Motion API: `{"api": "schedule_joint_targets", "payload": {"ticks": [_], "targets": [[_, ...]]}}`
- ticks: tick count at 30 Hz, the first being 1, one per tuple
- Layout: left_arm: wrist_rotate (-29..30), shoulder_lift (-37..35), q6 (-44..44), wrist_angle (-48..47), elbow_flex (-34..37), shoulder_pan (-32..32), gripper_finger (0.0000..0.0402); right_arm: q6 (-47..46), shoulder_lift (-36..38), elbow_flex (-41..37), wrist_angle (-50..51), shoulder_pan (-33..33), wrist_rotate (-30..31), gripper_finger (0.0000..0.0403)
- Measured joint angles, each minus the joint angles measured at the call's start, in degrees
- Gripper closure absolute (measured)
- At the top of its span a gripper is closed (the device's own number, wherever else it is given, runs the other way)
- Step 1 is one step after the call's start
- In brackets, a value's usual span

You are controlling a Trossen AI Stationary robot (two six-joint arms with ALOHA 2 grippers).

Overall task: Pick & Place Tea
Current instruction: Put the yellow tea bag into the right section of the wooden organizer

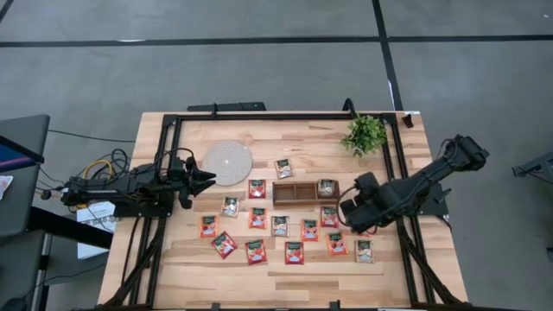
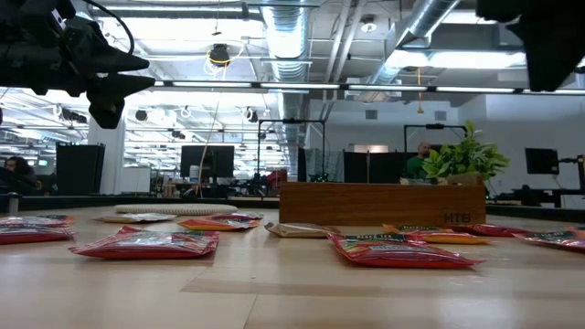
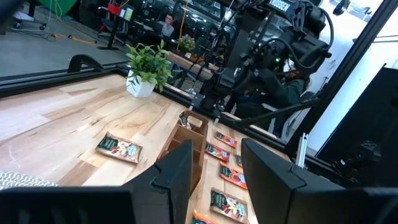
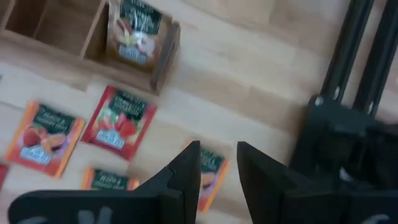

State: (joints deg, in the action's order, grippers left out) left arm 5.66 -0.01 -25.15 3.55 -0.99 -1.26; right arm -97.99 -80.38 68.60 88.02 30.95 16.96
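Several small flat tea sachets, mostly red (image 1: 257,188) and a few pale (image 1: 281,225), lie flat on the wooden table. One more sachet (image 4: 134,31) lies in the right compartment of the brown wooden tray (image 1: 294,192). My right gripper (image 1: 350,216) hangs above the table just right of the tray, pointing steeply down. It is open (image 4: 217,158) with nothing between its fingers. An orange sachet (image 4: 211,174) shows on the table below the gap. My left gripper (image 1: 207,179) waits level and open (image 3: 217,155) at the table's left side.
A round white disc (image 1: 227,162) lies left of the tray, in front of my left gripper. A small potted plant (image 1: 365,134) stands at the far right. A black frame (image 1: 285,116) runs round the table's edges. People sit in the room beyond (image 2: 422,157).
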Motion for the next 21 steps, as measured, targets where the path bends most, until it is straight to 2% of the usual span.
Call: {"api": "schedule_joint_targets", "payload": {"ticks": [2,6,10,16,21], "targets": [[0.01,0.0,0.0,0.0,0.0,0.0,0.0273,-1.9,-0.16,-0.04,-0.46,1.64,-2.24,0.0306],[-0.01,0.0,0.0,0.0,0.0,0.0,0.0273,-3.52,-1.33,-0.07,-3.87,4.96,-10.88,0.0306],[0.0,0.0,0.01,-0.01,0.0,0.0,0.0273,-9.77,-3.39,-0.09,-6.99,8.13,-16.81,0.0306],[-0.01,0.0,0.0,0.0,0.02,0.0,0.0273,-19.37,-6.88,-0.09,-11.38,12.2,-17.73,0.0303],[-0.01,0.0,0.0,-0.02,0.02,0.0,0.0273,-23.61,-9.55,-0.12,-14.64,13.97,-19.21,0.0278]]}}
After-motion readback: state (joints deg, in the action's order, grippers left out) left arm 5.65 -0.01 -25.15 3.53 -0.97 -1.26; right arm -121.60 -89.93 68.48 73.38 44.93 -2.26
